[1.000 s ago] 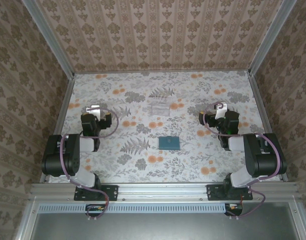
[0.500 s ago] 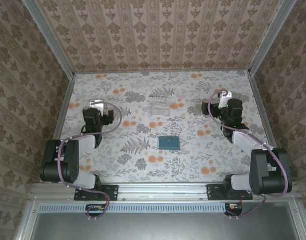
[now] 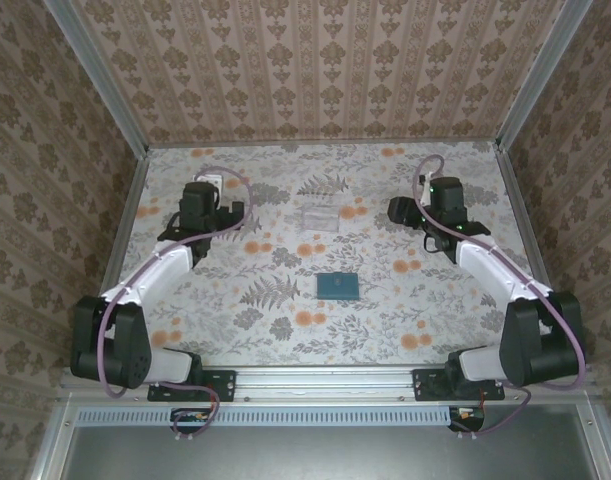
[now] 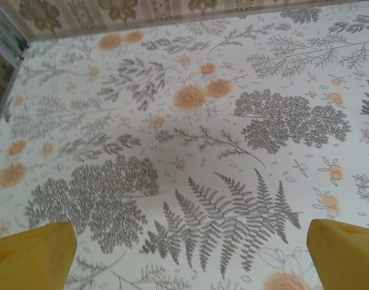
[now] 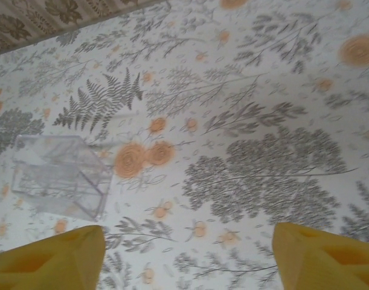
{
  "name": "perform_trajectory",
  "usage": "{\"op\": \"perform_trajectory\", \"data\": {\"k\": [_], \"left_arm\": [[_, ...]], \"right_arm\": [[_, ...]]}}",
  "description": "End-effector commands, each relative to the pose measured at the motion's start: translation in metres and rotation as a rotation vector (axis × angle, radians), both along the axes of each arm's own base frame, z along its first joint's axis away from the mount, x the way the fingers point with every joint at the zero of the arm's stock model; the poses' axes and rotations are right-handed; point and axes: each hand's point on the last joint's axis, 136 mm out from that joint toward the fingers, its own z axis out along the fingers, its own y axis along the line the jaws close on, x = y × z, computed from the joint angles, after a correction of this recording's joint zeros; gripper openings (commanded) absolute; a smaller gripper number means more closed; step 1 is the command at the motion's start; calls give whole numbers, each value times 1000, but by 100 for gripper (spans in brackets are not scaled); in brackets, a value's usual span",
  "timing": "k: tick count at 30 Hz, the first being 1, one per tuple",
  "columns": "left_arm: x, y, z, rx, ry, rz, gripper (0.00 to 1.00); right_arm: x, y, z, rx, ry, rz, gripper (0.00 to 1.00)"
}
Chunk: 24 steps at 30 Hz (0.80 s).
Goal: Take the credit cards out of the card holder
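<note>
I'm seeing the left gripper (image 4: 189,241) and right gripper (image 5: 184,241) both hanging with fingers spread and empty, well apart from the card holder (image 3: 338,286) lying closed mid-way across the table (image 3: 385,325), and I'm judging it light, flat and slippery, best pinched along a free edge.

I find the overhead view evenly, softly lit, shadows on the table (image 3: 285,330) faint. The right wrist view is bright but smeared, the transparent tray (image 5: 57,175) hazy. In the left wrist view, the yellow fingers (image 4: 30,257) at the bottom corners are out of focus.
</note>
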Motion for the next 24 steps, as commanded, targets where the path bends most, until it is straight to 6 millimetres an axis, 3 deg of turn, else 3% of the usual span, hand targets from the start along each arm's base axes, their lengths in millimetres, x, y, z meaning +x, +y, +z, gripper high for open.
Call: {"op": "perform_trajectory", "data": {"k": [1,13,24], "left_arm": [[-33,-5,-8,-81,178,1,99],[-81,20,19,-297,355,9,100],[-92,38,16,-275,335,28,100]], "right_arm": [[-2,17,-16,60,129,-27,67],[34,90,-30,50,244,46,46],[61,126,-48,-8,295,59,35]]}}
